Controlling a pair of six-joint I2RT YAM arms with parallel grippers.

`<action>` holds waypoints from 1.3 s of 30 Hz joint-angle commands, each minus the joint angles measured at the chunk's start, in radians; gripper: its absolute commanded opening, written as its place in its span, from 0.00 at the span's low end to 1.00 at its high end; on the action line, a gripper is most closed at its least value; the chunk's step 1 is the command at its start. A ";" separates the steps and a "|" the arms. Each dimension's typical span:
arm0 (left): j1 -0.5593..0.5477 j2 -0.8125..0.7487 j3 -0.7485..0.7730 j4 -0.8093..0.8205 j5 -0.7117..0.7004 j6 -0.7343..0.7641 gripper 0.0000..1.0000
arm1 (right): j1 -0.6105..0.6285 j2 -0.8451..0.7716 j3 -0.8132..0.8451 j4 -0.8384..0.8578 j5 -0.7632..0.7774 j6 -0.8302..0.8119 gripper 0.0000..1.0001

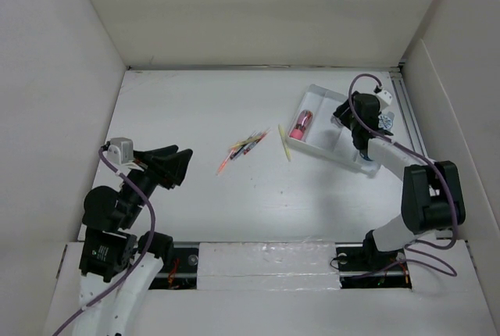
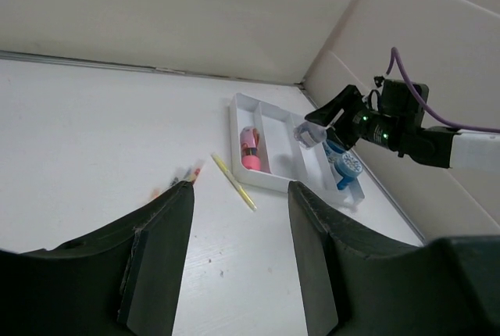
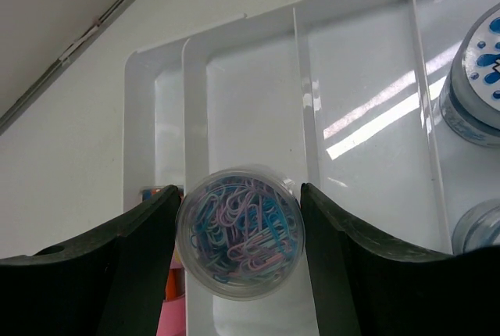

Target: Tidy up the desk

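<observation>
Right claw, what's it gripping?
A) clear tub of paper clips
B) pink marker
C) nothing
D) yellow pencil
A: the right wrist view shows the right claw closed around a clear round tub of coloured paper clips, over the white tray.

Both arms pair white shells with black joint housings. The left arm (image 1: pixel 105 211), lower left of the overhead view, trails a purple cable (image 1: pixel 148 215) from a pale wrist camera (image 1: pixel 121 148) — the right arm (image 1: pixel 430 195) likewise. The left gripper (image 2: pixel 240 195) and right gripper (image 3: pixel 238 195) have broad matte-black fingers (image 2: pixel 156 258).
</observation>
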State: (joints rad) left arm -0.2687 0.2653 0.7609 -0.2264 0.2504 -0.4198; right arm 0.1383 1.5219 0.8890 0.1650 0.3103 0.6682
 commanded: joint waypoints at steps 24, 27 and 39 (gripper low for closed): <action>-0.004 0.198 -0.003 0.082 0.116 0.036 0.50 | -0.124 0.340 0.340 0.024 -0.300 0.056 0.51; -0.004 0.222 0.000 0.082 0.122 0.041 0.50 | -0.134 0.366 0.372 0.016 -0.303 0.059 0.52; -0.004 0.252 0.011 0.082 0.104 0.046 0.50 | -0.174 0.417 0.459 -0.051 -0.347 0.067 0.58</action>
State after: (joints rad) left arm -0.2687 0.5076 0.7464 -0.1764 0.3550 -0.3897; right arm -0.0139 1.9564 1.2926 0.0986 -0.0216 0.7216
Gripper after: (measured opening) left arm 0.498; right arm 0.655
